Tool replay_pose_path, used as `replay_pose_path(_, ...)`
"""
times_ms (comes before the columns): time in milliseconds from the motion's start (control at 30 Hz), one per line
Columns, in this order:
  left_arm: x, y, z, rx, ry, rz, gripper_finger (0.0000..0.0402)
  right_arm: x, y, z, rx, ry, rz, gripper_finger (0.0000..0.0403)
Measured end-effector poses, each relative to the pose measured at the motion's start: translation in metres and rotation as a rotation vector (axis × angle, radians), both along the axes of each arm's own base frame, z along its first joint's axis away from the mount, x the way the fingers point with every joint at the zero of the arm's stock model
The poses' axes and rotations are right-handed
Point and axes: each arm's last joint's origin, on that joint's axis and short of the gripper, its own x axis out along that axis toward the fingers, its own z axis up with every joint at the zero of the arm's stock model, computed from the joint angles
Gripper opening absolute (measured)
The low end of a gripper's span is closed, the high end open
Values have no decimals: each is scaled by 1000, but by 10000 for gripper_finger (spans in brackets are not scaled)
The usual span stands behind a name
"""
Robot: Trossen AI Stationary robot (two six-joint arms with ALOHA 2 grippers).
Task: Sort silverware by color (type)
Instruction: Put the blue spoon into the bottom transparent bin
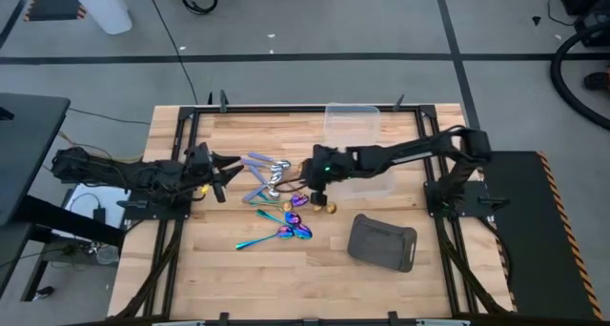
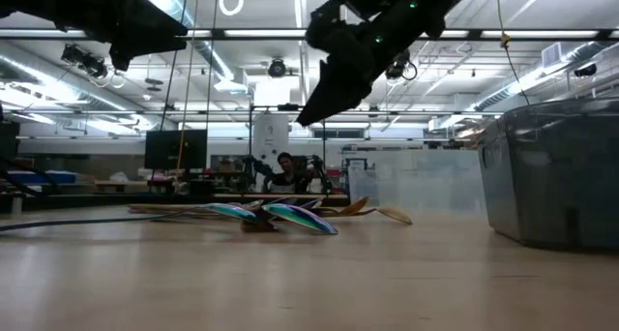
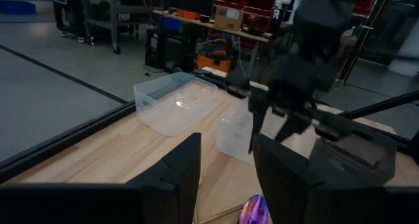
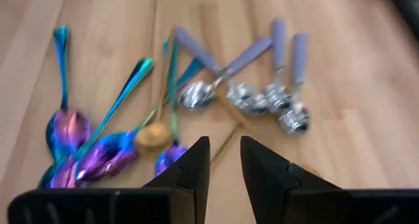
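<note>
High view gives us the silverware (image 1: 278,194) only as a small tangle at mid-table, lilac handles above, rainbow pieces below, gold bits barely legible. Our right gripper (image 1: 307,178) hangs over that pile, its fingers parted by a narrow gap with nothing between them in its wrist view. Our left gripper (image 1: 229,172) sits just beside the lilac handles, fingers spread and empty. Clear tubs (image 1: 355,124) stand beyond on the wooden table (image 1: 238,278); a dark tray (image 1: 383,242) lies nearer. Behind, a workshop with shelving.
</note>
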Motion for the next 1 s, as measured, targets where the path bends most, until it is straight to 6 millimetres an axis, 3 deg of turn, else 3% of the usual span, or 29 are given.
replay_pose_path(167, 2, -1, -3, -10, 21, 2, 149, 20, 14, -13, 3, 120, 39, 119)
replay_pose_path(433, 8, -1, -7, 0, 63, 5, 149, 47, 33, -30, -43, 318, 106, 185)
replay_pose_path(633, 7, -1, -8, -51, 43, 8, 148, 63, 47, -22, -24, 326, 147, 211)
replay_pose_path(800, 8, -3, -8, -87, 40, -35, 142, 63, 67, -18, -40, 313, 213, 206)
replay_pose_path(1000, 11, -6, 8, -155, 159, -115, 142, 53, 91, -29, -109, 362, 248, 203)
